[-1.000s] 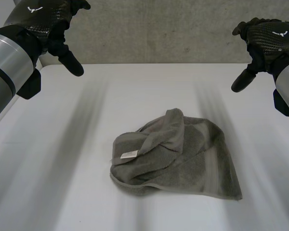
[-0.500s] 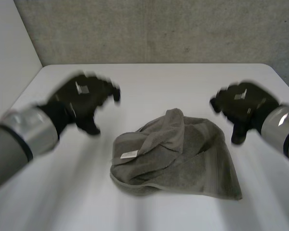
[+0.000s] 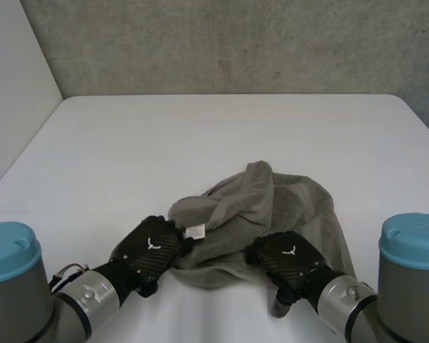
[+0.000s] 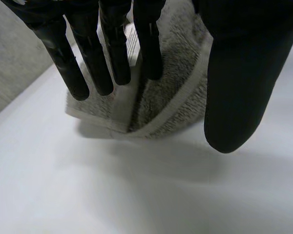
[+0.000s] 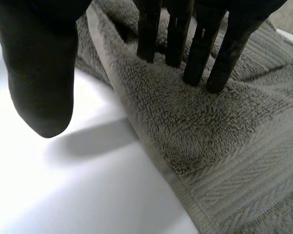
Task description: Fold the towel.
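1. Both hands have dropped from raised positions at the far sides to the near edge of the crumpled grey-green terry towel (image 3: 289, 207), which lies bunched at the middle-near of the white desk (image 3: 200, 136).
2. Left hand (image 3: 151, 249): at the towel's near-left corner, beside the small white label (image 3: 194, 231). Fingers straight over the corner, thumb apart above bare desk, nothing held.
3. Right hand (image 3: 286, 257): on the near hem, further right. Straight fingertips rest on the pile, thumb apart, nothing grasped.
4. This placement likely brackets the near hem for pinching and spreading.
5. Obstruction: the towel's own overlapped folds bury its far corners. A grey concrete wall (image 3: 236, 43) stands well behind.
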{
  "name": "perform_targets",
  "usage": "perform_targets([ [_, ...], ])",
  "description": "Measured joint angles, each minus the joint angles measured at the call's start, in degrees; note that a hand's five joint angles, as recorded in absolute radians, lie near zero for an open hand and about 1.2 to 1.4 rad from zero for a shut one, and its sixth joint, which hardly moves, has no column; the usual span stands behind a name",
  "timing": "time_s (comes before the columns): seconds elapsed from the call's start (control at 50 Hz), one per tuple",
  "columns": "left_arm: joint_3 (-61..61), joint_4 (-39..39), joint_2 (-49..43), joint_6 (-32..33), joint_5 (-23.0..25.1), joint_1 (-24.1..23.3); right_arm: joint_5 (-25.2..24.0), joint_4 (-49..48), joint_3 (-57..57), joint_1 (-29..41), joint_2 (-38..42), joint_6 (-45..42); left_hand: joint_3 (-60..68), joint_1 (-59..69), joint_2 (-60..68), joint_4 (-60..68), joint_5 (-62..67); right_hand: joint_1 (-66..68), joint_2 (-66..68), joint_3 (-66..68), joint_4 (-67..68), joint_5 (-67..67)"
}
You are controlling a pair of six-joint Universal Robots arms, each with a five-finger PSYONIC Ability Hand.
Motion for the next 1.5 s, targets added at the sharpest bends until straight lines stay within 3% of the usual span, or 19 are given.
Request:
perform_targets([
  [0.14, 1.13, 1.64, -4.48, -0.56, 0.02, -0.79, 3.95, -8.02, 0.92, 0.14, 2.01, -0.44, 2.58, 2.73, 2.62, 2.6, 2.68, 6.16, 4.88, 5.22, 5.1, 8.03],
  [0.18, 1.44, 2.68, -5.3, -1.13, 0.02, -1.16, 5.48, -9.94, 1.11, 0.13, 2.35, -0.64, 7.6, 7.58, 7.66, 7.12, 7.11, 15.77, 14.22, 14.43, 14.21, 16.99],
  [0.2, 1.6, 3.23, -5.64, -1.48, 0.02, -1.37, 6.27, -10.7, 1.13, 0.12, 2.49, -0.74, 9.66, 9.6, 9.74, 9.36, 9.4, 25.93, 25.77, 24.37, 24.09, 26.91],
  [0.28, 2.85, 6.08, -6.71, -3.39, -0.12, -2.36, 8.75, -12.75, 0.75, -0.12, 2.67, -1.03, 27.5, 27.93, 28.35, 27.6, 27.56, 49.98, 49.38, 48.95, 48.9, 51.32],
  [0.42, 9.82, 12.4, -7.01, -7.34, -3.56, -5.04, 10.24, -13.86, -4.87, -0.66, -0.38, -1.65, 37.42, 35.62, 37.48, 37.48, 36.48, 50.51, 49.77, 49.87, 50.52, 52.36],
  [0.5, 18.6, 15.95, -5.86, -10.16, -11.04, -7.26, 10.49, -14.0, -12.7, -0.8, -3.73, -2.67, 37.87, 36.0, 37.91, 37.92, 36.89, 50.57, 49.77, 50.57, 50.53, 52.36],
  [0.64, 36.41, 18.2, -1.4, -19.92, -28.53, -10.54, 12.12, -20.1, -27.76, -0.82, -8.7, -4.14, 38.0, 36.45, 38.06, 38.12, 37.41, 50.65, 49.77, 50.67, 50.53, 52.36],
  [0.72, 39.37, 17.58, 1.51, -25.14, -32.92, -11.21, 11.23, -22.53, -31.57, -0.81, -10.59, -4.32, 38.0, 36.46, 38.06, 38.13, 37.41, 50.65, 49.77, 50.68, 50.53, 52.37],
  [0.82, 34.18, 15.82, 4.36, -27.92, -33.88, -11.65, 4.75, -14.82, -33.96, -0.82, -9.78, -4.55, 38.0, 36.54, 38.07, 38.13, 37.41, 50.65, 49.77, 50.72, 50.54, 52.62],
  [0.94, 20.19, 14.17, 5.31, -28.04, -33.04, -12.5, -5.38, 8.99, -35.21, -1.82, -2.31, -9.3, 38.04, 36.72, 38.1, 38.16, 37.42, 50.65, 49.77, 50.74, 50.92, 52.63],
  [1.08, 10.93, 13.24, 3.05, -26.78, -32.38, -13.93, -5.6, 26.46, -33.39, -4.61, 5.13, -20.22, 38.05, 36.72, 38.11, 38.16, 37.42, 50.65, 49.77, 50.74, 50.92, 52.63],
  [1.12, 9.86, 13.0, 1.88, -26.18, -32.07, -14.44, -4.35, 27.66, -32.64, -5.54, 6.08, -21.91, 38.05, 36.72, 38.11, 38.16, 37.42, 43.64, 42.51, 43.84, 43.91, 45.67],
  [1.18, 9.14, 12.76, -0.32, -25.03, -31.33, -15.27, -1.86, 25.91, -30.12, -6.98, 6.24, -22.42, 38.05, 36.72, 38.11, 38.16, 37.42, 14.76, 13.45, 14.45, 15.83, 16.57],
  [1.26, 10.01, 12.72, -1.64, -24.38, -30.64, -15.72, -0.23, 19.1, -25.37, -7.56, 3.44, -18.48, 38.05, 36.72, 38.11, 38.16, 37.41, -6.19, -6.8, -6.5, -6.42, -6.09],
  [1.36, 13.14, 12.39, -1.43, -24.29, -30.33, -16.04, 0.41, 7.48, -15.99, -7.61, -3.06, -7.77, 38.05, 36.73, 38.11, 38.16, 37.41, -11.9, -11.87, -11.64, -10.5, -10.06],
  [1.5, 17.53, 10.54, 0.47, -24.51, -30.39, -16.99, 0.12, -1.22, -5.54, -7.27, -9.36, 7.16, 38.05, 36.73, 38.11, 38.16, 37.42, -12.2, -11.87, -11.64, -10.5, -10.06],
])
